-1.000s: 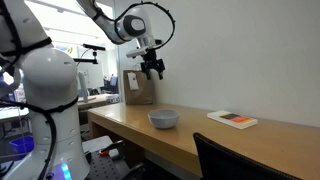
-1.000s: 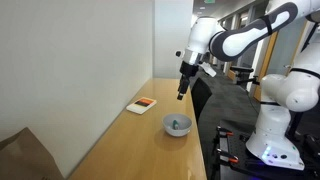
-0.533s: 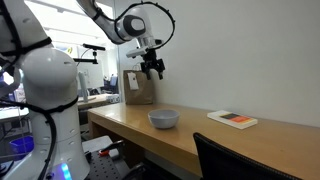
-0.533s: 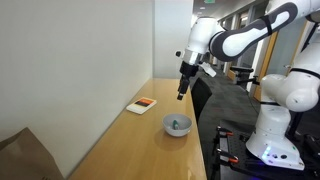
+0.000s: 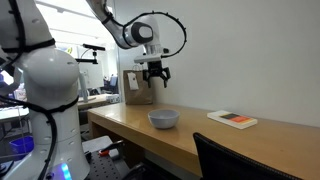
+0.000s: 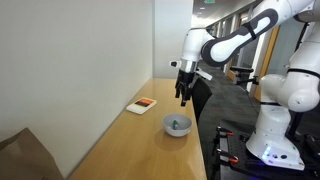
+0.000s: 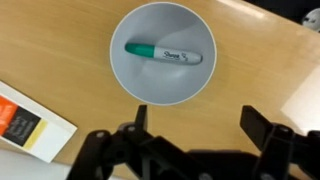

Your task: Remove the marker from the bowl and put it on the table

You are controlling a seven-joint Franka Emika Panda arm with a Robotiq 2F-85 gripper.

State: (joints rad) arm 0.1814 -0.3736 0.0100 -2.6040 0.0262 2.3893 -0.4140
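Observation:
The pale grey-white bowl [image 7: 163, 52] stands on the light-brown wooden table [image 7: 60, 50]. A marker [image 7: 163, 53] with a green cap and white barrel lies across its inside. In both exterior views the bowl [image 5: 164, 119] [image 6: 178, 125] sits near the table's front edge. My gripper [image 7: 197, 118] is open and empty, with its two dark fingers [image 7: 141, 117] spread wide. It hangs well above the bowl [image 5: 157, 74] [image 6: 183, 95].
A flat white-and-red book-like slab [image 7: 28, 127] [image 5: 232, 119] [image 6: 142, 106] lies on the table beyond the bowl. A brown paper bag [image 5: 140, 88] stands at one end of the table. The table [image 5: 230, 140] has a thick front edge; a white wall runs behind it.
The gripper has moved down a little toward the bowl and turned at the wrist. It has stayed open and empty. The bowl and marker have not moved.

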